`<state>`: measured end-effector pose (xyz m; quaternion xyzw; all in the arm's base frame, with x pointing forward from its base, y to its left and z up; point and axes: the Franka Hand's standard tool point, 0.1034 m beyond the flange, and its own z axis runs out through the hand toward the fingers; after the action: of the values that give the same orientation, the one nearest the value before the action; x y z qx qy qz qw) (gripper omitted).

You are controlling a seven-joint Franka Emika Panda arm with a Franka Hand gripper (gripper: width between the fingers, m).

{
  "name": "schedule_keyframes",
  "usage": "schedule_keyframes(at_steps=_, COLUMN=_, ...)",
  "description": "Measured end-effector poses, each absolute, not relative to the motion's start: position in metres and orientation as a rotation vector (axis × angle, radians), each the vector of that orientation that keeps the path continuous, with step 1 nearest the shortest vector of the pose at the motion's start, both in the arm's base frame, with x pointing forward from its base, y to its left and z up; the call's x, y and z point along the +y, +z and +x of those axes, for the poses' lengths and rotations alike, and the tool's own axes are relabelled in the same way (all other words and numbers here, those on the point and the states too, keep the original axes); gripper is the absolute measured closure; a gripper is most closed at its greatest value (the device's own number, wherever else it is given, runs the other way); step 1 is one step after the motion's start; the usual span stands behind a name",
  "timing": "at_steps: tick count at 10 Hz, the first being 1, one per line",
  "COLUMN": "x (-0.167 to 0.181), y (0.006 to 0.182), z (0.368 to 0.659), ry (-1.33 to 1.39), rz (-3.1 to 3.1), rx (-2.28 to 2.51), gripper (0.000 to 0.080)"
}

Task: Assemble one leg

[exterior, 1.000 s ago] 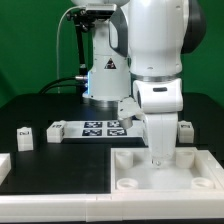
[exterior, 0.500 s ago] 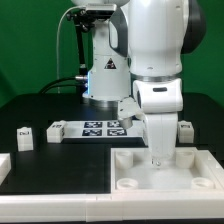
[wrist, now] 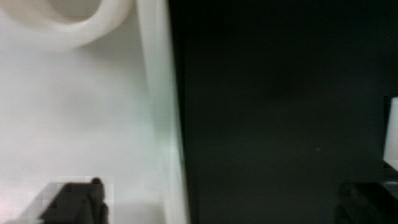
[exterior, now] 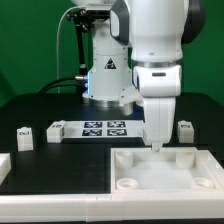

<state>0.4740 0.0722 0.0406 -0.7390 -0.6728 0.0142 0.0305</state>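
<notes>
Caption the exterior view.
White arm's open hand hovers at large white square panel's far edge; small white tagged leg stands nearby.

3 legs show in the exterior view, each a small white blocky peg resting on the black table [exterior: 60, 165], and none of them is held. The first leg [exterior: 25, 135] sits farthest toward the exterior view's left, with a black-and-white tag on the face turned to the camera. The second leg [exterior: 55, 128] sits near it, just beside the left end of the marker board [exterior: 100, 127], and its tag also faces the camera. The third leg [exterior: 185, 129] sits alone on the exterior view's right, well apart from the other 2 and just behind the far edge of the large white panel [exterior: 160, 172]. A dark tag shows on its front face, too small to read.
</notes>
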Motion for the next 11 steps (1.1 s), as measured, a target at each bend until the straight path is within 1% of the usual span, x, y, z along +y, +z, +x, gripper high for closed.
schedule_keyframes(at_steps=1, x=0.072, y=0.045, z=0.471, ry=0.044, rz=-2.317, rx=-2.038, gripper=0.015)
schedule_keyframes(at_steps=4, x=0.071, y=0.043, z=0.471, ry=0.049, rz=-2.359, rx=-1.983, gripper=0.015)
schedule_keyframes(at_steps=5, x=0.072, y=0.043, z=0.47, ry=0.053, rz=-2.45, rx=-1.871, gripper=0.015)
schedule_keyframes(at_steps=7, x=0.072, y=0.043, z=0.47, ry=0.053, rz=-2.643, rx=-1.581, gripper=0.015)
schedule_keyframes(at_steps=8, x=0.068, y=0.044, z=0.464, ry=0.026, rz=-2.741, rx=-1.387, gripper=0.015)
schedule_keyframes(at_steps=10, x=0.074, y=0.046, z=0.459, ry=0.041, rz=-2.894, rx=-0.989, gripper=0.015)
schedule_keyframes(at_steps=11, x=0.079, y=0.047, z=0.459, ry=0.05, rz=-2.971, rx=-0.684, gripper=0.015)
